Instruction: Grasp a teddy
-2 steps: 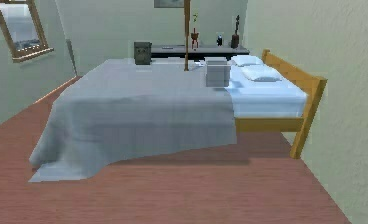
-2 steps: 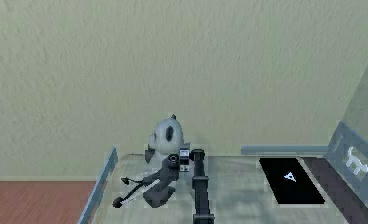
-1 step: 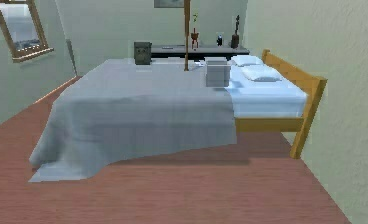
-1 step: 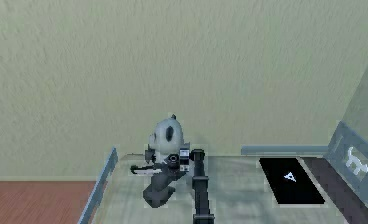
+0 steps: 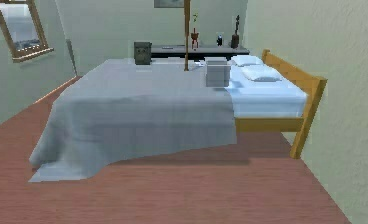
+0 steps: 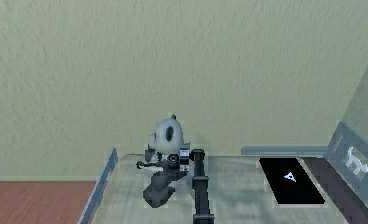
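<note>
My gripper [image 6: 152, 170] reaches over the table [image 6: 232, 185], close by the pale round teddy [image 6: 169, 132] standing on it. I cannot tell whether I hold anything, so I judge the grasp not yet secured.

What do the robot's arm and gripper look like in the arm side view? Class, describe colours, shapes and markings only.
The arm is a dark, square-sectioned bar. At its far end sit two small white squares with black marks. Beside them, the gripper has a dark grey body and two thin fingers.
</note>
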### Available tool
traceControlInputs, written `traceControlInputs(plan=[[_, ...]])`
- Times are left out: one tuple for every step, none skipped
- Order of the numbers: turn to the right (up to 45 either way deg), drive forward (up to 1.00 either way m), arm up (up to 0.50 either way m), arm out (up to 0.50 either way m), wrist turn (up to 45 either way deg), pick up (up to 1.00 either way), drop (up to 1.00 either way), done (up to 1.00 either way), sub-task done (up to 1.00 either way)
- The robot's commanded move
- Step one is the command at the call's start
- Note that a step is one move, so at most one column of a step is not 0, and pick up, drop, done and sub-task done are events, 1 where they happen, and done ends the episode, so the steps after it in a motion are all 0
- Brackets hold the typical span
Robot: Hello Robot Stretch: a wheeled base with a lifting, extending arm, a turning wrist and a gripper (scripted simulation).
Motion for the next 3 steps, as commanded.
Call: traceControlInputs(plan=[[0.0, 0.0, -0.3, 0.0, 0.0, 0.0, 0.0, 0.0, 0.0], [0.0, 0.0, 0.0, 0.0, 0.0, 1.0, 0.0, 0.0, 0.0], [0.0, 0.0, 0.1, 0.0, 0.0, 0.0, 0.0, 0.0, 0.0]])
